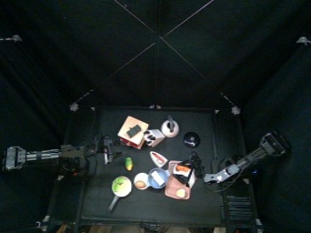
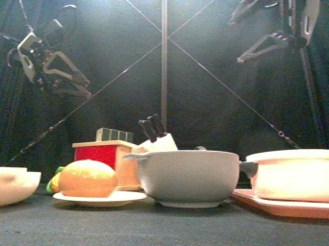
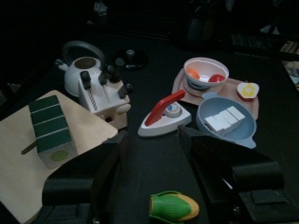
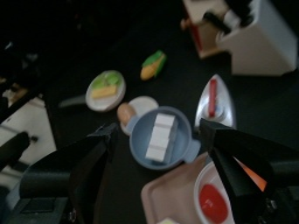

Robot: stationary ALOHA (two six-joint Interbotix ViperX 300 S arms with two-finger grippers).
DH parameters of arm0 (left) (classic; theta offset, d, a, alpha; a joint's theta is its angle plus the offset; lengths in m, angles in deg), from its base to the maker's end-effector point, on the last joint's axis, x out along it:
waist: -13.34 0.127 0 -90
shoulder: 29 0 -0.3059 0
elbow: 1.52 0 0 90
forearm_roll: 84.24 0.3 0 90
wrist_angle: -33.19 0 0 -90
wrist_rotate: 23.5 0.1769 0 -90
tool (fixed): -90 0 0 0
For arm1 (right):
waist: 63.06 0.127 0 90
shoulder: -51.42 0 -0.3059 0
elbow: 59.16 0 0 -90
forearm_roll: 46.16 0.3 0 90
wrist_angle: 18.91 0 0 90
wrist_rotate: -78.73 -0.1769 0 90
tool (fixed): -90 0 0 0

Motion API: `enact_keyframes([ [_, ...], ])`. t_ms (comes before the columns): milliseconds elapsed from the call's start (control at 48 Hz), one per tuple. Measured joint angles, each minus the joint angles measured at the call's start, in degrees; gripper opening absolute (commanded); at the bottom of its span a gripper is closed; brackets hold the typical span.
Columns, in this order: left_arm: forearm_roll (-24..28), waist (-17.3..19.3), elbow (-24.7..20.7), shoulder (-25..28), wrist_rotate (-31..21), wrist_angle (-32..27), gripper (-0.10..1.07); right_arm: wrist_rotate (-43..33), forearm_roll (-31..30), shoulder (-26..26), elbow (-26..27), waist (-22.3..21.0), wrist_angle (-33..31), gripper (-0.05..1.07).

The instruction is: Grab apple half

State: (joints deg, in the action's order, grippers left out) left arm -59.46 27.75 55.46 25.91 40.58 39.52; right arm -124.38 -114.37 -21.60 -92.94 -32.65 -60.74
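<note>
Though it hung clear of everything, left gripper [image 3: 156,153]: empty, jaws spread wide, above the surface [image 1: 97,196] at 9 o'clock; probably parked there to leave the crowded middle free.
Cutting board [image 3: 30,188]: flat, pale and matte, at 11 o'clock, well apart from the task's thing.
Bun [image 2: 88,178]: by my judgement the rounded yellow-orange piece, smooth and domed, though I could not be sure; it sat near the front edge at about 7 o'clock.
Plate [image 2: 96,199]: small, shallow and pale, bearing that piece and lifting it a little off the surface.
Bowl [image 2: 193,178]: grey-blue, smooth-walled, with a side handle, just beside the plate toward 3 o'clock; a close neighbour for any grasp.
Tray [image 2: 276,202]: pink and flat, at 5 o'clock, carrying a pale cup.
Right gripper [image 4: 162,140]: empty too, jaws wide apart, above the 4 o'clock edge, looking over bowl and plate.
</note>
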Motion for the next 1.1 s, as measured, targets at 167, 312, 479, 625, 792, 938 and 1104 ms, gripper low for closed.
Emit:
enact_keyframes([
  [167, 0.0, 0.0, 0.0, 0.0, 0.0, 0.0, 0.87, 0.7, 7.73, -1.93, -1.67, 1.05, 9.23, 1.02],
  [312, 0.0, 0.0, 0.0, 0.09, -0.09, 0.0, 0.87, 0.62, 12.3, -5.89, -3.25, 4.04, 14.59, 1.02],
  [479, 0.0, 0.0, 0.09, 0.09, -0.09, -0.09, 0.87, 0.53, 15.91, -9.67, -3.08, 7.38, 15.03, 1.02],
  [625, 0.0, 0.0, 0.0, 0.09, 0.0, -0.79, 0.87, 0.62, 19.95, -12.57, -2.55, 8.88, 12.74, 1.02],
  [792, 0.0, 0.0, 0.09, 0.09, 0.0, -1.32, 0.87, 0.62, 23.38, -15.73, -2.37, 9.23, 10.72, 1.02],
  [938, 0.0, 0.0, 0.0, 0.0, -0.09, -1.41, 0.87, 0.62, 26.19, -18.28, -1.76, 9.4, 9.05, 1.02],
  [1104, 0.0, 0.0, 0.0, 0.0, -0.09, -1.49, 0.87, 0.62, 28.04, -19.51, -1.49, 9.58, 6.94, 1.02],
])
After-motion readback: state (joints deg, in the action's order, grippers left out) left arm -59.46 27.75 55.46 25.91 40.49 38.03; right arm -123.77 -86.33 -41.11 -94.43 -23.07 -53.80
